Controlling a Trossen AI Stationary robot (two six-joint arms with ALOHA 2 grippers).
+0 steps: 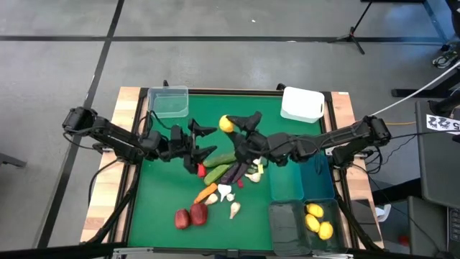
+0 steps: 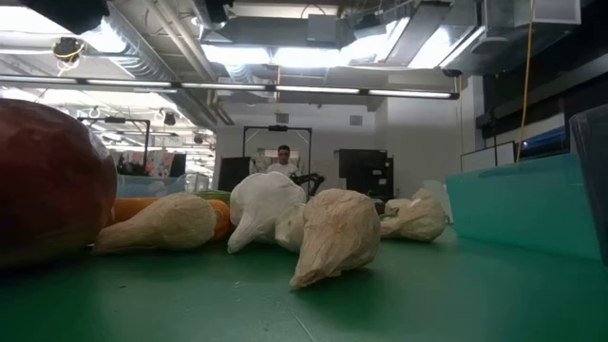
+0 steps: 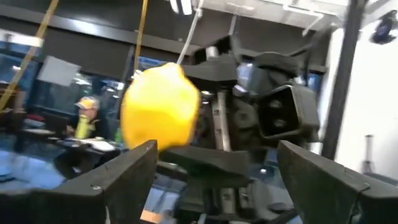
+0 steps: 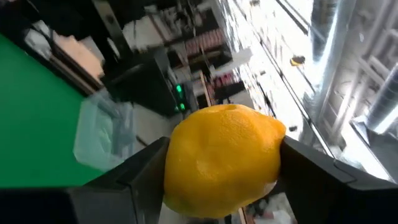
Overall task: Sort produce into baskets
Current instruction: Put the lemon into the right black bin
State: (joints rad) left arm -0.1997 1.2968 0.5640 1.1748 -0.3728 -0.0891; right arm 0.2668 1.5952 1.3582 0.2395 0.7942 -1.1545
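Your right hand [image 1: 236, 124] is clamped on a lemon [image 4: 221, 158] above the table [image 1: 165, 208]; your left hand [image 1: 205, 140], fingers apart, faces it.

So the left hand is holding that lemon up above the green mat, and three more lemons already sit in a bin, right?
Not quite: the right hand holds the lemon, as the right wrist view shows. The left hand is open beside it, empty. Three lemons do sit in a bin.

One yellow lemon [image 1: 226, 124] is sitting up in the air pinched in the right gripper [image 1: 236, 124], three more are lying in the dark basket [image 1: 332, 216], remaining produce [image 1: 224, 180] is piling mid-mat.
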